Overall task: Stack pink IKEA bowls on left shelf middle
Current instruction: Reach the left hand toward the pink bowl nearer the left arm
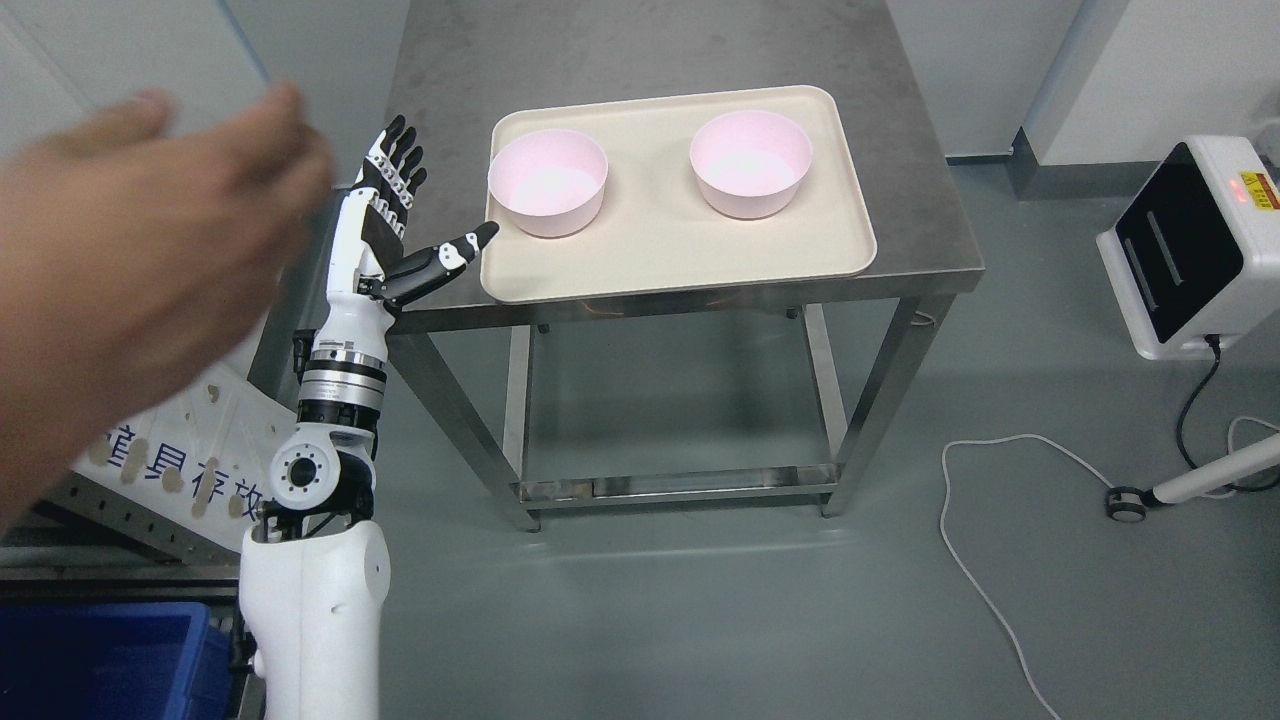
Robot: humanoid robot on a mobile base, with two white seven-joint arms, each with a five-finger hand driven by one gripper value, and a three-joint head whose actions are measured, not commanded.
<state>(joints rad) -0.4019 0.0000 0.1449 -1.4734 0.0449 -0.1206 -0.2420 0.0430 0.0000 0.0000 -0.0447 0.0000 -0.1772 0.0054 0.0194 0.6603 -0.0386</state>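
Note:
Two pink bowls stand upright on a beige tray [660,250] on a steel table [900,230]. One pink bowl [547,182] is at the tray's left end, the other pink bowl [751,163] at its right. My left hand [415,215] is raised just left of the tray, fingers spread and holding nothing. Its thumb [455,253] points toward the tray's left edge, a little short of the left bowl. The right arm does not show.
A person's blurred hand [130,270] fills the left side, close to the camera. A blue bin [100,660] sits at the lower left beside a perforated white panel [190,450]. A white machine [1190,250] and cables [1000,560] lie on the floor at right.

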